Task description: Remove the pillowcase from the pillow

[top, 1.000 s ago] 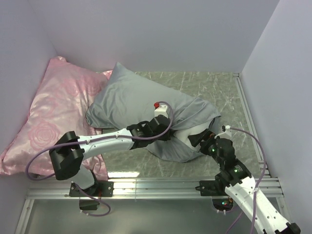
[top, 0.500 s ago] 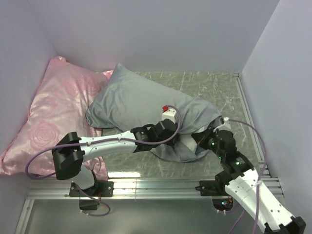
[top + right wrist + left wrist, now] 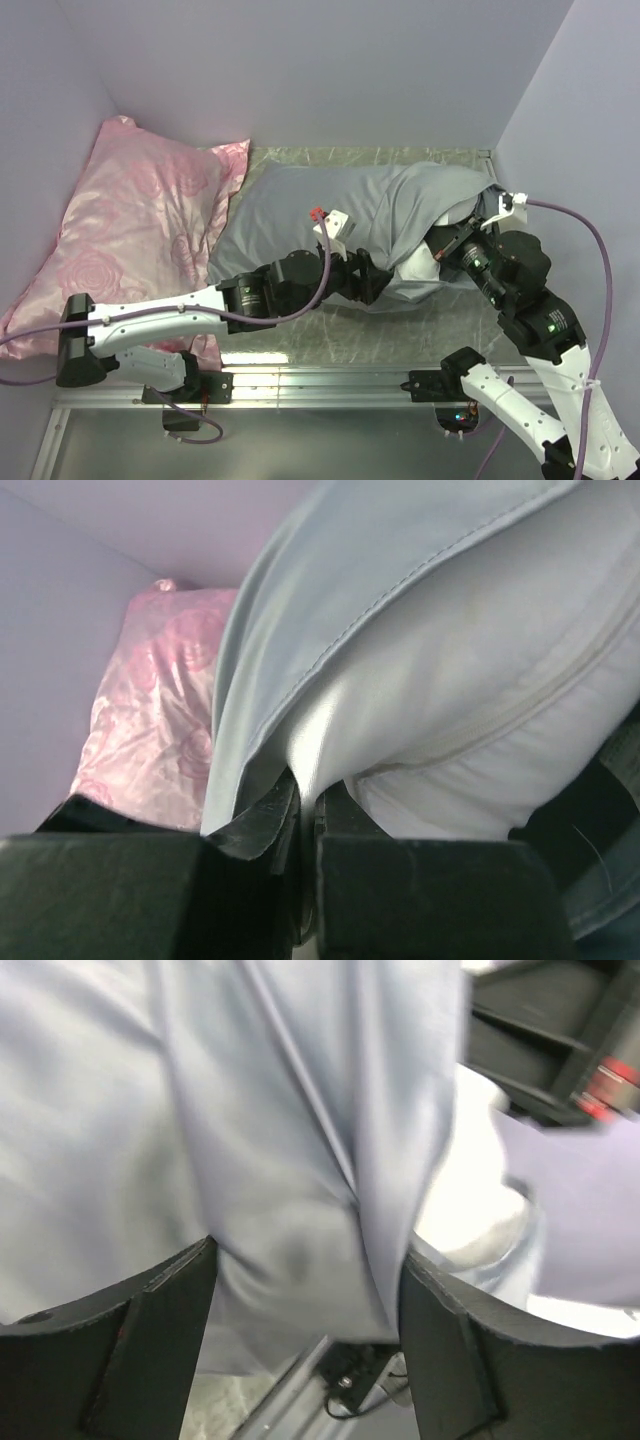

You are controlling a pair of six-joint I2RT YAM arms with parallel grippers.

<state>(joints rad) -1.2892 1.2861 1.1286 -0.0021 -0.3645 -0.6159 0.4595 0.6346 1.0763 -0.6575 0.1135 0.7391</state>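
Pillowcase (image 3: 335, 195) shifted right; left claw (image 3: 305, 1265) now spread, right claw (image 3: 307, 792) pinching pillow (image 3: 470, 730).

The place is a robotics lab test cell. Plain lavender walls (image 3: 300, 70) box in a marble-patterned tabletop (image 3: 420, 165). An aluminium rail (image 3: 330, 382) along its near edge carries the left arm (image 3: 170, 312) and right arm (image 3: 535, 325), both trailing purple cables (image 3: 603, 270).

The right gripper (image 3: 304, 805) has its fingers (image 3: 400, 890) pressed together on a fold of the white pillow (image 3: 470, 710) (its zip seam shows); the grey pillowcase (image 3: 350, 570) lies over it, hem stitched; a pink pillow (image 3: 150, 700) lies behind, left.
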